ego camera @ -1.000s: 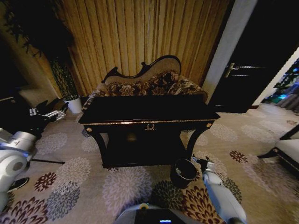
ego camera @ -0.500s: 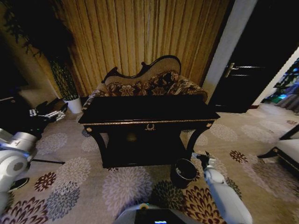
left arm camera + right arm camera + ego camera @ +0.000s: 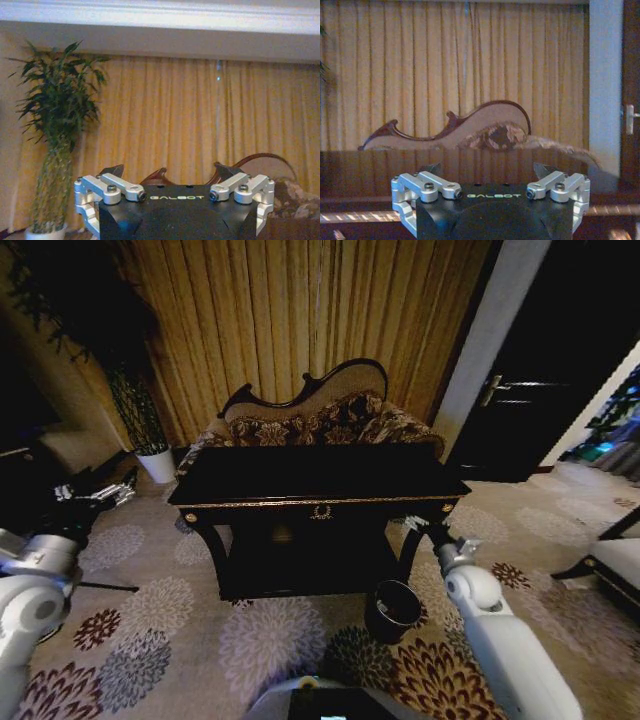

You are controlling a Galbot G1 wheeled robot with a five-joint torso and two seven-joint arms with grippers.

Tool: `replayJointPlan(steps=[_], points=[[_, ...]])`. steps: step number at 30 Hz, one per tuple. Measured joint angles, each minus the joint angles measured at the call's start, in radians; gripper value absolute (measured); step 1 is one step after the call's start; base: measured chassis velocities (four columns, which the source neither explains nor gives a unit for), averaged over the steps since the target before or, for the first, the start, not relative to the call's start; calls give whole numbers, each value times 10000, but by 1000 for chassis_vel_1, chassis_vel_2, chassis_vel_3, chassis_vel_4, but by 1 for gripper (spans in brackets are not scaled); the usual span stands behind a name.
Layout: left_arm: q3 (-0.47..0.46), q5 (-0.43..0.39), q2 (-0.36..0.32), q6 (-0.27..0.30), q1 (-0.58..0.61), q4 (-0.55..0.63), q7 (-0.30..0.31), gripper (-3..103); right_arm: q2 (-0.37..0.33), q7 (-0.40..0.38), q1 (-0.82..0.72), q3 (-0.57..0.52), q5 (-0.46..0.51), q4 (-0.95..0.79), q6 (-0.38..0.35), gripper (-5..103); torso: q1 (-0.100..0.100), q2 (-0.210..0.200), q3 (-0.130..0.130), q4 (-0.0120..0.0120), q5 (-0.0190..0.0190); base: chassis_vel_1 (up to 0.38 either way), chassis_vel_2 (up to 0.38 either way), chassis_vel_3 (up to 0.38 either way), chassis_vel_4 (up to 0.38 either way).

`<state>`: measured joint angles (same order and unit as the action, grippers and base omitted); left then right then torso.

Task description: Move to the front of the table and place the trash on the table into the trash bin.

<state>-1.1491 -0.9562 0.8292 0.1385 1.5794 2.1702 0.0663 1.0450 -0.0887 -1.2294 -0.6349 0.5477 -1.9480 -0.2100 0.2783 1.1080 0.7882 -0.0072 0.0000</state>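
Patterned carpet [image 3: 270, 635] holds the trash bin [image 3: 391, 609] beside the table [image 3: 315, 488].

A furnished living room: gold curtains [image 3: 300, 320] across the top, patterned sofa [image 3: 320, 415] at centre, floral carpet [image 3: 270, 640] below.

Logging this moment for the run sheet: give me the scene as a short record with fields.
table: large black wooden console table with gold trim, straight ahead of the robot; top looks bare, too dark to be sure
bin: small round dark maroon bin, on the carpet by the table's right front leg
left gripper: raised left of the table, fingers open
right gripper: raised by the table's right front corner, above the bin, fingers open
behind table: patterned curved-back sofa
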Motion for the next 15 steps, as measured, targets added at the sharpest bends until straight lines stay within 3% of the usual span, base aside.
replayJointPlan(steps=[5,15], points=[[-13,275,173,304,85,2,119,100,-238,-709,-29,91,286,-1054,-738,100,0,0,0,1,-1,0,0,0,0],[60,469,213,771,48,25,165,100,-506,-968,-318,-109,1031,-1815,-1434,100,0,0,0,0,0,0,0,0,0]])
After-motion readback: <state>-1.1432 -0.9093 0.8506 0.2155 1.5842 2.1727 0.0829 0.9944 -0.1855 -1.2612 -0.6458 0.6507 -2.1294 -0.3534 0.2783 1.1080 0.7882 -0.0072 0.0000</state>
